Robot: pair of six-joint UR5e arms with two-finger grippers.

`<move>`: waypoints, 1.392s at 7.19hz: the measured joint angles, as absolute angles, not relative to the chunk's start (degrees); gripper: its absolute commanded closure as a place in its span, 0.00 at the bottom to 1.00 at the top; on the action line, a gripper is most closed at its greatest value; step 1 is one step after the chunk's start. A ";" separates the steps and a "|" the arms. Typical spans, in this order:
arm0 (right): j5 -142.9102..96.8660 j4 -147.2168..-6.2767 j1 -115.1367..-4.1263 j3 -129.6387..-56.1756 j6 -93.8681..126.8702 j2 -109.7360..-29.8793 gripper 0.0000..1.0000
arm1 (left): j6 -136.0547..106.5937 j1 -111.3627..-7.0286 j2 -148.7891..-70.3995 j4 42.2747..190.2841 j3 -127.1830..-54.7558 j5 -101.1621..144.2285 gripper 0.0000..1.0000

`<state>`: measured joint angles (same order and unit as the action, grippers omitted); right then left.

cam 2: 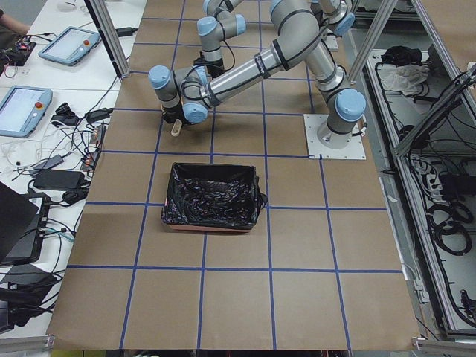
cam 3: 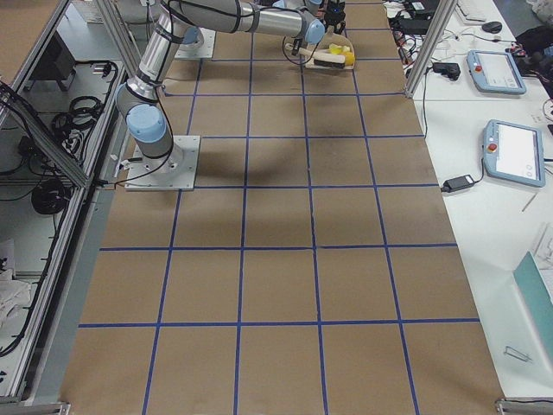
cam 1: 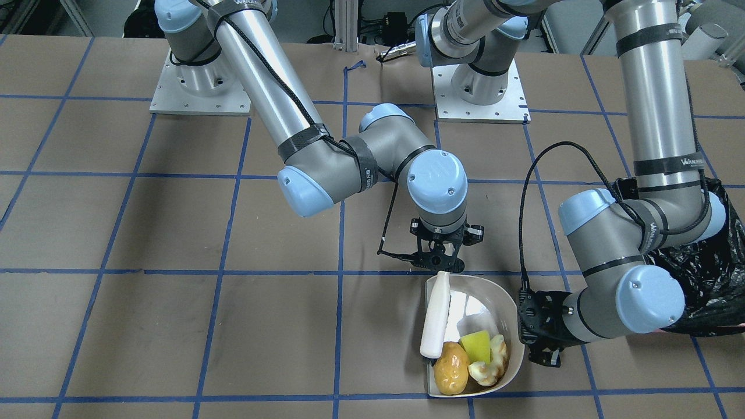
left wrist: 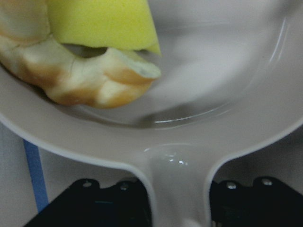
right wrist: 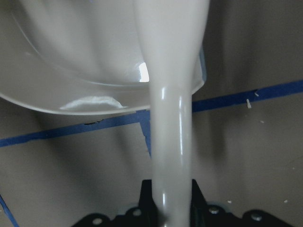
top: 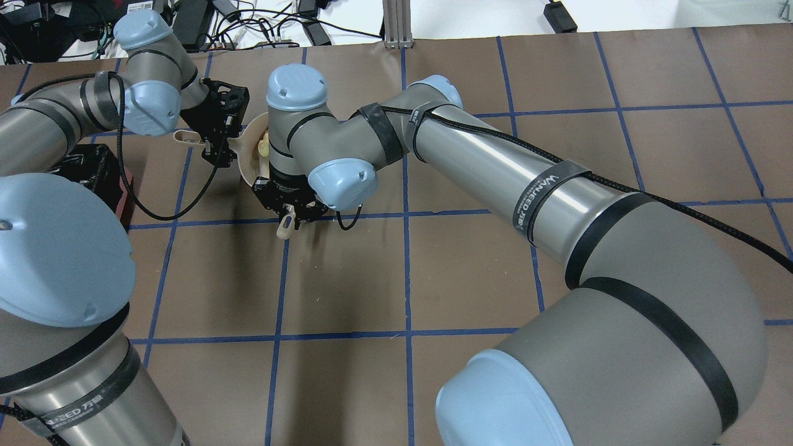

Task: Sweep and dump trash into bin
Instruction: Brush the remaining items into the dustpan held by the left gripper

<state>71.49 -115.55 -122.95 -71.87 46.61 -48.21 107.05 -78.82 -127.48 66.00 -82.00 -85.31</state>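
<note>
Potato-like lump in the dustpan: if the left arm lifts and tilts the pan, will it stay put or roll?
Probably rolls: the potato-like lump is rounded and glossy, on the smooth plastic of the dustpan. It seems to lie near the open edge beside the brush, so tilting that way may spill it. It looks like a light, rigid toy.

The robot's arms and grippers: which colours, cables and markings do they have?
The left arm and right arm are silver-grey tubes with pale blue joint caps. A black braided cable follows each, tied by black straps with white lettering. The left gripper and right gripper are black.
</note>
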 measured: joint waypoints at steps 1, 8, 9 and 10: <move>71.46 -115.65 -123.78 -71.01 47.12 -47.84 0.78 | 107.09 -78.70 -127.46 66.01 -82.00 -85.21 1.00; 72.45 -107.72 -126.16 -67.98 48.67 -49.30 0.78 | 107.41 -78.05 -127.35 65.83 -82.78 -83.34 1.00; 72.51 -105.23 -126.19 -68.22 48.74 -50.70 0.78 | 107.38 -78.05 -127.35 65.83 -82.79 -83.28 1.00; 72.95 -103.43 -126.15 -68.78 48.74 -51.78 0.78 | 107.34 -78.05 -127.35 65.83 -82.79 -83.25 1.00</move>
